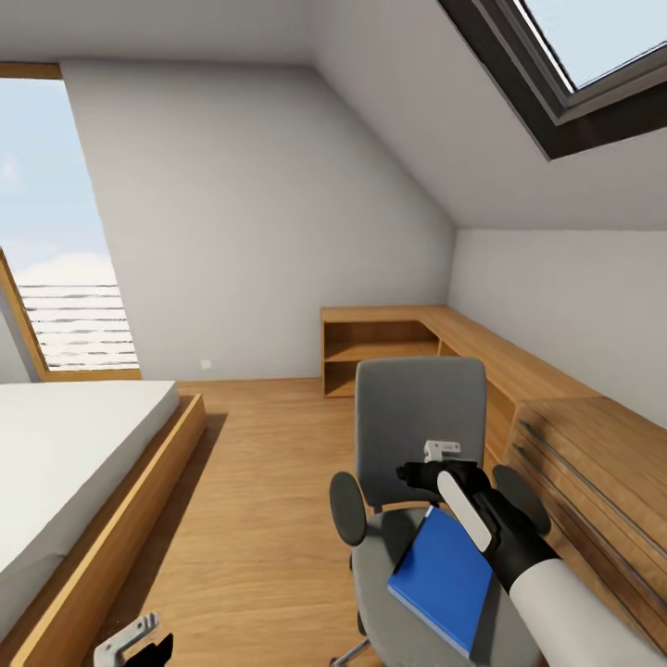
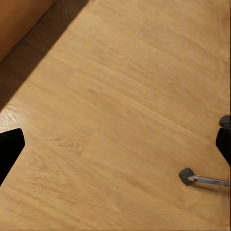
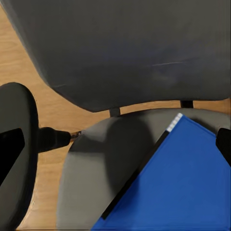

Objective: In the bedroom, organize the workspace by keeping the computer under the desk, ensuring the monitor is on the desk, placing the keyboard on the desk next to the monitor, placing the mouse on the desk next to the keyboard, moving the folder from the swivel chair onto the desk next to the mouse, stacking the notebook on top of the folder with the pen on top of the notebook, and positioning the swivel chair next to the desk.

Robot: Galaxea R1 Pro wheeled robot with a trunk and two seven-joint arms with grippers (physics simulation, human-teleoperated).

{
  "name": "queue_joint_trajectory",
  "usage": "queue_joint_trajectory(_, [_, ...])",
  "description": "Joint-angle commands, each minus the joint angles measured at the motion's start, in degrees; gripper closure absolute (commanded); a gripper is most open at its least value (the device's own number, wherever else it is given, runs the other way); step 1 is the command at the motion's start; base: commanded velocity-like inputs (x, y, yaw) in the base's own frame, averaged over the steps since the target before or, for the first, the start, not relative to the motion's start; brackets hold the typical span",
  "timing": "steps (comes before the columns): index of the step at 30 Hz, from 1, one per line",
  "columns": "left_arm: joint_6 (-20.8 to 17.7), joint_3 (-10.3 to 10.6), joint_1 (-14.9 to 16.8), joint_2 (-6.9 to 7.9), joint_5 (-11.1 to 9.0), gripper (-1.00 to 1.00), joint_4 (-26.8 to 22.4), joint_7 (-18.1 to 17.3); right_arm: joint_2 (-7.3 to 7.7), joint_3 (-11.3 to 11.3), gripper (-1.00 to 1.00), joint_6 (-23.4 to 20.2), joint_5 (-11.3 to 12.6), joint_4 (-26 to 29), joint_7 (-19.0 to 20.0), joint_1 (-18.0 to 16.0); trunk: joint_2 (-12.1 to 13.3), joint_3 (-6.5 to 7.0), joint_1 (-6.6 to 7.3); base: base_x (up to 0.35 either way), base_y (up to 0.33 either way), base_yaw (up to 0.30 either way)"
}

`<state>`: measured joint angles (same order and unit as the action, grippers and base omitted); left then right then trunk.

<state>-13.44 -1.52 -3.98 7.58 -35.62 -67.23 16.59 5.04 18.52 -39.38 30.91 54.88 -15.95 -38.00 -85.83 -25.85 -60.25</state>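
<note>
The swivel chair (image 1: pixel 421 421) stands in front of me with its grey back upright and black armrests at both sides. A bright blue folder (image 1: pixel 445 579) lies flat on its grey seat (image 3: pixel 91 178), one corner pointing toward the backrest. My right gripper (image 1: pixel 437 460) hangs open above the seat, just past the folder's (image 3: pixel 183 187) far corner and close to the backrest (image 3: pixel 125 48); nothing is between its fingers (image 3: pixel 115 147). My left gripper (image 1: pixel 134 639) is low at my left, open over bare wooden floor (image 2: pixel 115 149).
A bed (image 1: pixel 65 463) on a wooden frame fills the left side. A low wooden shelf (image 1: pixel 389 343) runs along the far and right walls, ending in a light wooden chest with bar handles (image 1: pixel 593 472) right beside the chair. A chrome chair leg with caster (image 2: pixel 192 177) crosses the floor.
</note>
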Motion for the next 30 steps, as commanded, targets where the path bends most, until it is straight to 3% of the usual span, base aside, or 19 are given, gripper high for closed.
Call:
queue_joint_trajectory(1, [-1.16, 0.02, 0.03, 0.02, -1.05, -1.0, -2.06, 0.73, 0.07, 0.26, -1.0, 0.15, 0.59, -0.53, -0.57, -0.05, -0.45, -0.24, -0.23, 0.0, 0.0, 0.0])
queue_joint_trajectory(4, [-3.87, 0.02, 0.2, -0.02, -3.58, -1.0, -10.34, 4.27, 0.01, 0.28, -1.0, 1.77, 0.48, -3.98, -0.57, -0.05, -1.65, -0.78, -0.89, 0.0, 0.0, 0.0])
queue_joint_trajectory(9, [-8.18, 0.03, 2.26, -0.26, -6.57, -1.0, -19.32, 9.56, -0.45, 0.28, -1.0, 4.73, 0.29, -7.95, -0.57, -0.13, -3.66, -1.68, -1.99, 0.0, 0.0, 0.0])
queue_joint_trajectory(11, [-11.14, 0.03, 3.93, -0.32, -7.34, -1.0, -20.21, 10.12, -0.59, 0.28, -1.0, 5.41, 0.23, -9.03, -0.57, -0.17, -4.46, -2.04, -2.43, 0.0, 0.0, 0.0])
queue_joint_trajectory(12, [-13.82, 0.03, 5.77, -0.35, -8.64, -1.0, -20.55, 10.49, -0.66, 0.28, -1.0, 6.22, 0.14, -10.16, -0.57, -0.21, -4.86, -2.22, -2.65, 0.0, 0.0, 0.0])
queue_joint_trajectory(14, [-15.53, 0.04, 7.59, -0.36, -10.14, -1.0, -20.21, 10.7, -0.72, 0.28, -1.0, 7.49, 0.07, -11.48, -0.57, -0.28, -5.67, -2.58, -3.09, 0.0, 0.0, 0.0])
queue_joint_trajectory(17, [-16.7, 0.26, 9.47, -0.54, -11.59, -1.0, -17.99, 10.86, -0.79, 0.28, -1.0, 10.5, -0.08, -14.93, -0.57, -0.45, -6.87, -3.12, -3.74, 0.0, 0.0, 0.0])
queue_joint_trajectory(20, [-16.84, 0.25, 9.92, -0.56, -11.61, -1.0, -16.66, 10.62, -1.39, 0.34, -1.0, 12.72, -1.4, -17.69, -0.57, -0.54, -8.07, -3.66, -4.4, 0.0, 0.0, 0.0])
queue_joint_trajectory(22, [-16.74, 0.14, 10.11, -0.43, -11.58, -1.0, -16.16, 10.35, -3.34, 0.29, -1.0, 17.28, -8.08, -21.92, -0.57, -1.24, -8.87, -4.01, -4.84, 0.0, 0.0, 0.0])
queue_joint_trajectory(30, [-16.57, 0.2, 10.13, -0.46, -11.65, -1.0, -15.8, 10.29, -3.97, 0.28, -1.0, 22.93, -11.42, -25.91, -0.65, -2.89, -9.27, -4.19, -5.06, 0.0, 0.0, 0.0])
